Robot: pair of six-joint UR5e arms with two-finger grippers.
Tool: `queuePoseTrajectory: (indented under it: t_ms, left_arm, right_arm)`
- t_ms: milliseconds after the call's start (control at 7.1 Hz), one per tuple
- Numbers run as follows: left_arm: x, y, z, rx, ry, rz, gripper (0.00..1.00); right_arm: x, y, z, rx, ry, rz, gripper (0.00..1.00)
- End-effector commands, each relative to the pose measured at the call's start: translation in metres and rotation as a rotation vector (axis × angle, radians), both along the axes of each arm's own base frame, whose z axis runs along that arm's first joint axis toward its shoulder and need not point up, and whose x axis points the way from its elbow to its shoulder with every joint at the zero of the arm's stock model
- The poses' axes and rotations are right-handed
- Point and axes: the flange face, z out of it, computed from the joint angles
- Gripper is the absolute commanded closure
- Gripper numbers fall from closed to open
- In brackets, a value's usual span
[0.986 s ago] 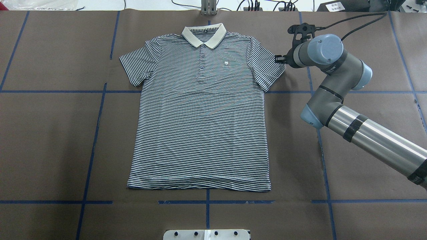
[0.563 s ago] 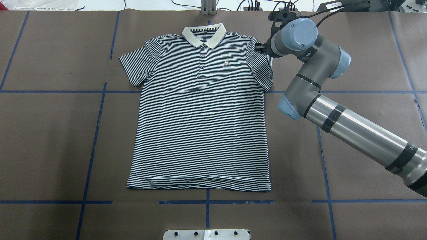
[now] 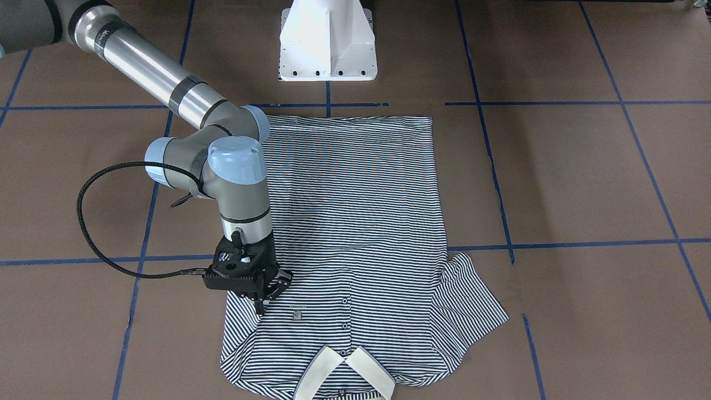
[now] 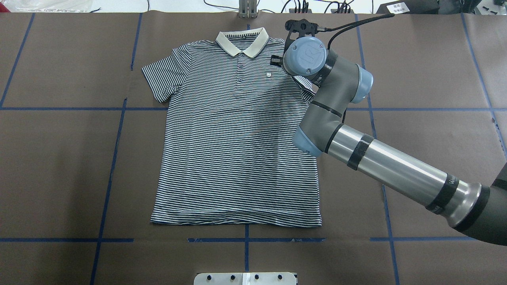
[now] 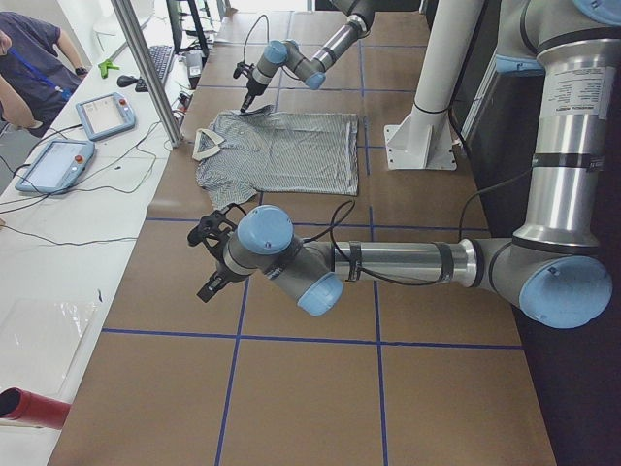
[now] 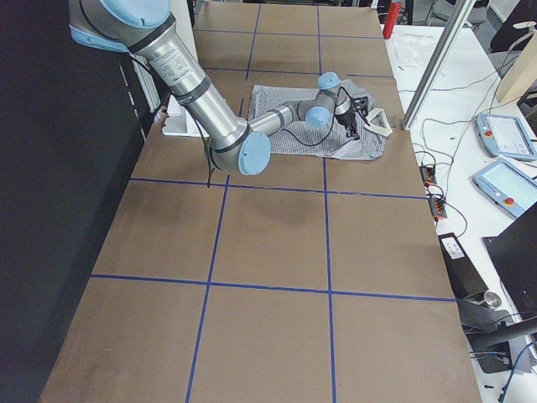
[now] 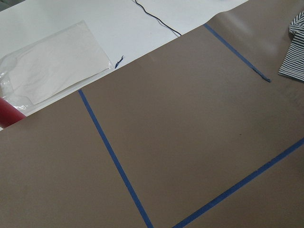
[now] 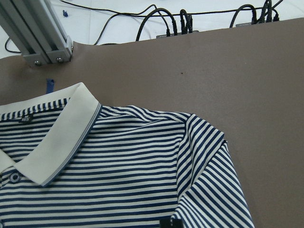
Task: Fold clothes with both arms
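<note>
Two grippers show, one at work. The right gripper (image 3: 260, 304) stands on the polo shirt (image 3: 355, 222) at its chest, its jaws narrow and pinched on sleeve cloth folded inward. The logo patch (image 3: 297, 315) lies just beside its tips, and the collar (image 3: 325, 371) is a little past that. Outward of it, beyond the shirt's side edge, bare brown table (image 3: 66, 333) runs wide. The left gripper (image 5: 210, 283) hangs well apart over bare table; its jaws stand wide.

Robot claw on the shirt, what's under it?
Under the right gripper is the striped shirt, its sleeve folded onto the chest. Whatever lies beneath that fold is covered.
</note>
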Motion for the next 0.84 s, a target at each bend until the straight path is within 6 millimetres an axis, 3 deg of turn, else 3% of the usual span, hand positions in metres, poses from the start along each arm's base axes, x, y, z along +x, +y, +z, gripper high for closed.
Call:
queuePoseTrajectory:
  t_ms: [0, 422, 563, 704]
  left_arm:
    - [0.000, 0.000, 0.000, 0.000, 0.000, 0.000, 0.00]
    - [0.000, 0.000, 0.000, 0.000, 0.000, 0.000, 0.00]
    - [0.001, -0.001, -0.001, 0.001, 0.000, 0.001, 0.00]
    - [0.000, 0.000, 0.000, 0.000, 0.000, 0.000, 0.00]
  right_arm:
    - [-0.016, -0.005, -0.008, -0.006, 0.011, 0.001, 1.00]
    - [-0.017, -0.009, -0.005, -0.061, -0.031, 0.081, 1.00]
    - [-0.018, -0.010, -0.013, -0.087, -0.068, 0.117, 1.00]
    - [-0.025, -0.015, -0.021, -0.103, -0.077, 0.139, 0.84]
